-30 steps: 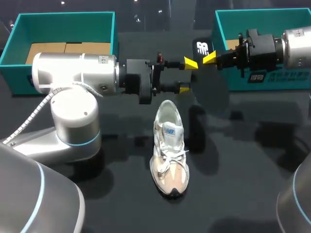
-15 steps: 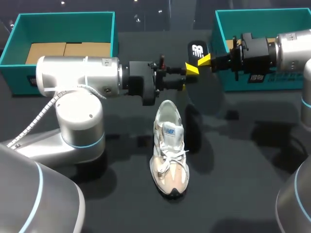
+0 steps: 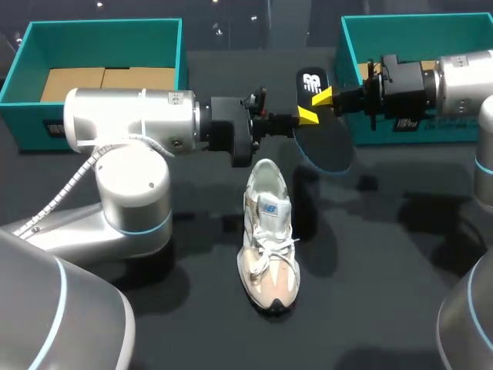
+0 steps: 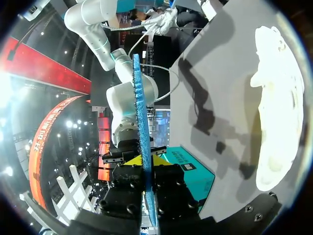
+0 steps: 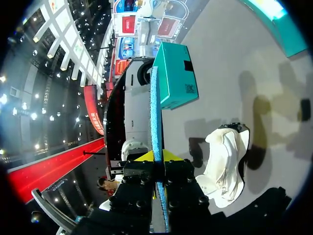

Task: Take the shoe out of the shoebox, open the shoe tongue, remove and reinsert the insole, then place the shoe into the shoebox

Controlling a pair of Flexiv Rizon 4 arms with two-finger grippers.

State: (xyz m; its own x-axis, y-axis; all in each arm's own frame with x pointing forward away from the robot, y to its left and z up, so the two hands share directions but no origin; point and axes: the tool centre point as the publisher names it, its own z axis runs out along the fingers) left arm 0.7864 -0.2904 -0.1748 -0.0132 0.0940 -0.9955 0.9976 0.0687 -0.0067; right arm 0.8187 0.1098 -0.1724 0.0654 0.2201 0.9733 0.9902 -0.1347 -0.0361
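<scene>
The dark insole [image 3: 323, 142] with a blue edge hangs in the air above the table, behind the shoe's heel. My right gripper [image 3: 323, 97] is shut on its upper part near the white logo. My left gripper [image 3: 306, 117] is shut on it from the other side, just below. A white and beige sneaker [image 3: 268, 231] lies on the black table with its toe toward the front. In the left wrist view the insole [image 4: 139, 107] stands edge-on between the fingers of my left gripper [image 4: 144, 160], and the sneaker [image 4: 276, 122] lies off to the side. In the right wrist view the insole [image 5: 155, 112] runs edge-on out of my right gripper [image 5: 156, 157], with the sneaker [image 5: 225, 161] beside it.
Two teal shoeboxes stand at the back: the left shoebox [image 3: 100, 31] holds cardboard inserts, and the right shoebox [image 3: 416, 23] lies behind my right arm. In the right wrist view the left shoebox [image 5: 176, 73] lies ahead of the gripper. Black tabletop surrounds the sneaker.
My left gripper moved right to the insole and closed on it. The right gripper shifted slightly left, and the insole now hangs lower, with more of its face showing.
</scene>
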